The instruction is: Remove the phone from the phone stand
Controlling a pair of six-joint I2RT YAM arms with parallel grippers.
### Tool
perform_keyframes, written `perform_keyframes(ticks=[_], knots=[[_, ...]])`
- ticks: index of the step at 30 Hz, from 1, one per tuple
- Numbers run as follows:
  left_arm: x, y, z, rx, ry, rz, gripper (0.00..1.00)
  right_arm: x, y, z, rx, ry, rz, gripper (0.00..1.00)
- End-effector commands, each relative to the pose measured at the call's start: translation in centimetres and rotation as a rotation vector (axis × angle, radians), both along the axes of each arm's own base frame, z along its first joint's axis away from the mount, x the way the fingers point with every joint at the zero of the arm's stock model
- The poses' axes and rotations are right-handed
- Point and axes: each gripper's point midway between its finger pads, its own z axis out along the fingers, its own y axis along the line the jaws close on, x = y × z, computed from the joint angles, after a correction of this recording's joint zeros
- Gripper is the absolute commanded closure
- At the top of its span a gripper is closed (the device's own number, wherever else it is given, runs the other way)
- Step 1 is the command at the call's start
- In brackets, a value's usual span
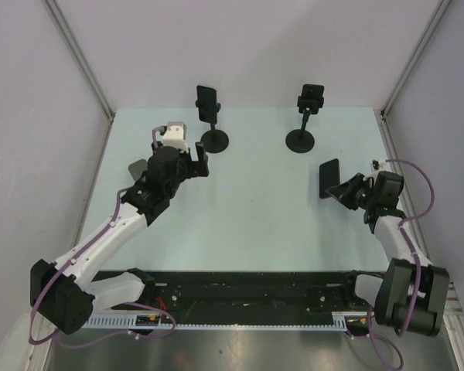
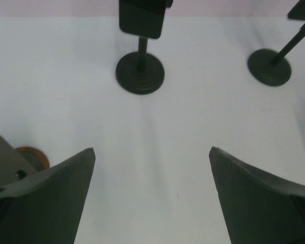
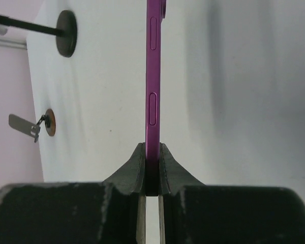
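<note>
Item: purple-edged phone (image 3: pixel 152 76), a thin rigid slab, pinched across its flat faces at one end by the pressed-together pads of the right gripper (image 3: pixel 152 152), over the right side of the table (image 1: pixel 247 224), apart from the right stand (image 1: pixel 300 140). Probably light, stiff and smooth enough to slip, with breakable glass; best held across the faces, clear of the side buttons. Second phone (image 1: pixel 208 99) upright on the left stand (image 1: pixel 214 141). Left gripper (image 2: pixel 152 152) spread wide, empty, facing that stand, not touching.
</note>
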Motion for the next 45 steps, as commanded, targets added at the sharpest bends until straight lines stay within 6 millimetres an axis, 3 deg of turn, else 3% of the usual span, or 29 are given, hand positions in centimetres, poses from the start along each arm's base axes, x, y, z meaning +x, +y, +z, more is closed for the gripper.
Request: perform_keyframes(ticks=[1, 2, 6, 11, 14, 18, 27, 33, 37, 41, 43, 45], knots=[[-0.6, 3.2, 1.9, 0.062, -0.169, 0.081, 0.00, 1.7, -0.9, 1.0, 0.090, -0.049, 0.072, 1.00], [-1.0, 3.7, 1.8, 0.063, -0.186, 0.093, 0.00, 1.9, -1.2, -0.6, 0.108, 0.002, 0.078, 1.00], [-2.3, 4.9, 2.8, 0.034, -0.268, 0.123, 0.00, 2.5, -2.2, -3.0, 0.072, 0.052, 0.145, 1.00], [-3.8, 5.8, 5.4, -0.036, -0.355, 0.150, 0.00, 1.9, -2.4, -5.2, 0.129, 0.115, 0.198, 1.00], [-3.6, 6.0, 5.0, -0.035, -0.350, 0.168, 0.00, 1.2, -2.6, -6.5, 0.161, 0.165, 0.205, 1.00], [-3.1, 6.2, 4.8, -0.025, -0.346, 0.200, 0.00, -0.4, -2.3, -8.4, 0.186, 0.256, 0.218, 0.87], [-1.4, 5.6, 3.4, -0.028, -0.302, 0.216, 0.00, -1.6, -3.4, -10.5, 0.138, 0.382, 0.132, 0.57], [-1.2, 6.1, 3.2, -0.004, -0.305, 0.233, 0.00, -2.0, -5.3, -11.1, 0.083, 0.429, 0.043, 0.48], [-1.4, 6.0, 3.0, -0.012, -0.308, 0.221, 0.00, -2.0, -7.0, -10.7, -0.004, 0.435, -0.034, 0.34], [-1.7, 6.3, 3.1, -0.019, -0.317, 0.228, 0.00, -1.5, -7.9, -9.3, -0.159, 0.406, -0.101, 0.10], [-1.8, 6.3, 3.1, -0.024, -0.318, 0.226, 0.00, -0.9, -7.3, -7.4, -0.242, 0.351, -0.108, 0.03], [-1.9, 6.2, 3.1, -0.029, -0.320, 0.222, 0.00, -0.2, -8.4, -5.6, -0.355, 0.315, -0.171, 0.00]])
